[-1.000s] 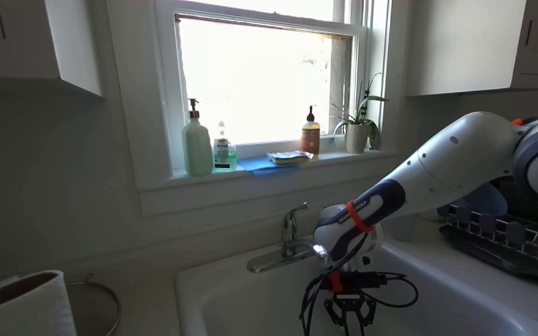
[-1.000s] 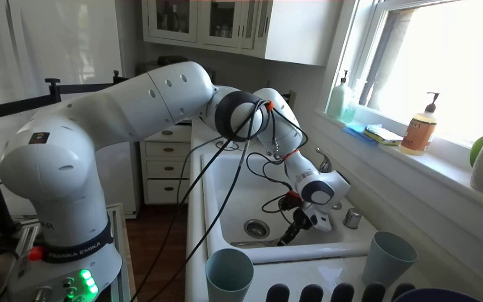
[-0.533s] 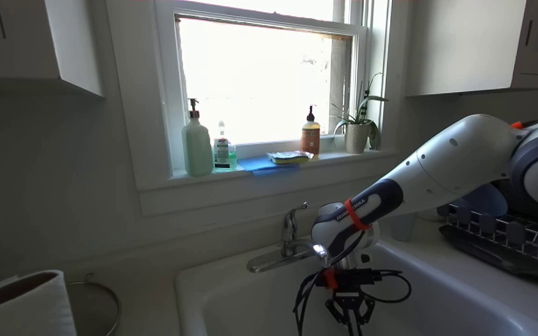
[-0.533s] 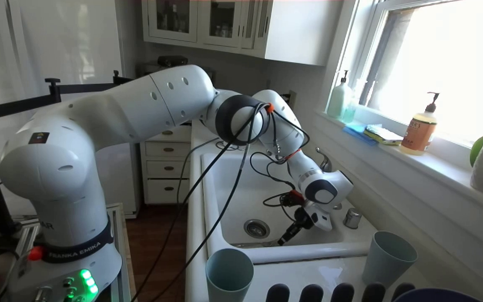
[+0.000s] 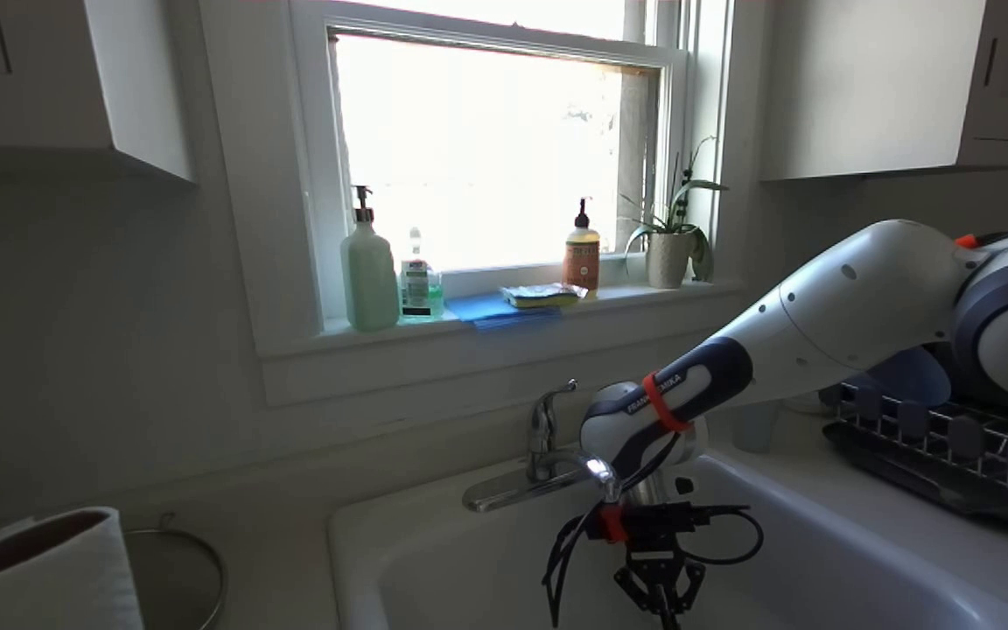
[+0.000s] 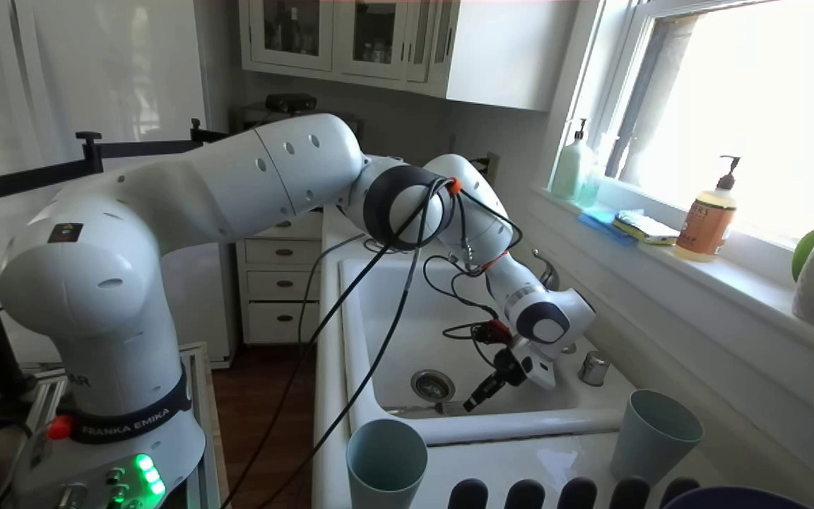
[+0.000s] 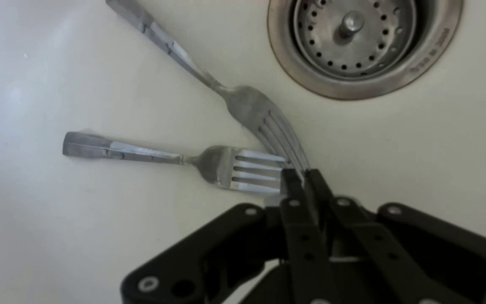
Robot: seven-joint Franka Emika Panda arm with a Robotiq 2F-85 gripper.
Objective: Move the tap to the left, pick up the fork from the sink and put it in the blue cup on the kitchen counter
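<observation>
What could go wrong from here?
In the wrist view, the gripper appears closed on the tines of the upper fork, so that fork might slip or swing if lifted. The lower fork overlaps those tines, so it could get dragged along. In an exterior view, the black cables look close to the tap and might snag.

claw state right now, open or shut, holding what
Claw: closed, apparently pinching the tine ends of the upper fork in the wrist view; how firmly cannot be told.
</observation>
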